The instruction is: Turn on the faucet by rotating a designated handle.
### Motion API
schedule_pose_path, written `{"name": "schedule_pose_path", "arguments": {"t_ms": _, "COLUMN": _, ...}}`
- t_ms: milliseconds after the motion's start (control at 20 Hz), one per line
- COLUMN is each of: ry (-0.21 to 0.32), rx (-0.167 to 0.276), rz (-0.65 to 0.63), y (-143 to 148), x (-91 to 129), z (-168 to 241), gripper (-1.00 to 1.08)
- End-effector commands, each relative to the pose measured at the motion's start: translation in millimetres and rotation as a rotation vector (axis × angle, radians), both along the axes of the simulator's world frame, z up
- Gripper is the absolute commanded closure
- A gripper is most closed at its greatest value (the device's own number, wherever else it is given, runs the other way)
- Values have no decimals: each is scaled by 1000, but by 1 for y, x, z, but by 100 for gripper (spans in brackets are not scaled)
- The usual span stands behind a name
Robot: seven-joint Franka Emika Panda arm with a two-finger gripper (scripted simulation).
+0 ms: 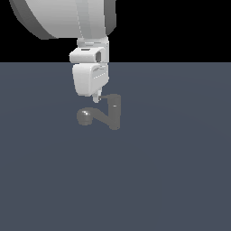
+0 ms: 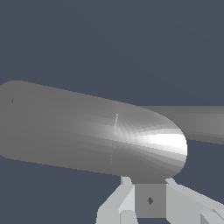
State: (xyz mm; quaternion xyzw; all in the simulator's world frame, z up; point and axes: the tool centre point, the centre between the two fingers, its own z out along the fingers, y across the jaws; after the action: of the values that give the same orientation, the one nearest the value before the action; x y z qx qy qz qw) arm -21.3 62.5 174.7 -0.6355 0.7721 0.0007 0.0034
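While the fingers (image 1: 96, 96), spread unclear, hover by the handle (image 1: 106, 96), the faucet (image 1: 113, 113) stands upright

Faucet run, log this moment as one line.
hand at handle tip | grip state unclear | faucet upright | spout head below hand

The faucet (image 1: 113, 113) stands on the floor (image 1: 171, 180). Its spout (image 1: 92, 115) slants up from the body toward the exterior view's left. The handle (image 1: 106, 96) sticks out from the faucet's top, same side. The gripper (image 1: 96, 98) hangs at the handle's tip, above the spout.
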Motion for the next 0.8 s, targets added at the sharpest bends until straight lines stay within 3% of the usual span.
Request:
{"name": "schedule_pose_path", "arguments": {"t_ms": 0, "ry": 3, "rx": -4, "rz": -29, "y": -29, "x": -5, "z": -1, "gripper": 108}}
{"name": "schedule_pose_path", "arguments": {"t_ms": 300, "ry": 4, "rx": -5, "rz": -31, "y": -59, "x": -19, "z": -1, "gripper": 108}}
{"name": "schedule_pose_path", "arguments": {"t_ms": 350, "ry": 4, "rx": -5, "rz": -31, "y": -59, "x": -19, "z": -1, "gripper": 108}}
{"name": "schedule_pose_path", "arguments": {"t_ms": 400, "ry": 0, "rx": 0, "rz": 4, "y": -35, "x": -15, "z": 0, "gripper": 108}}
{"name": "schedule_pose_path", "arguments": {"t_ms": 750, "ry": 2, "rx": -2, "rz": -8, "y": -68, "x": -5, "z": 0, "gripper": 108}}
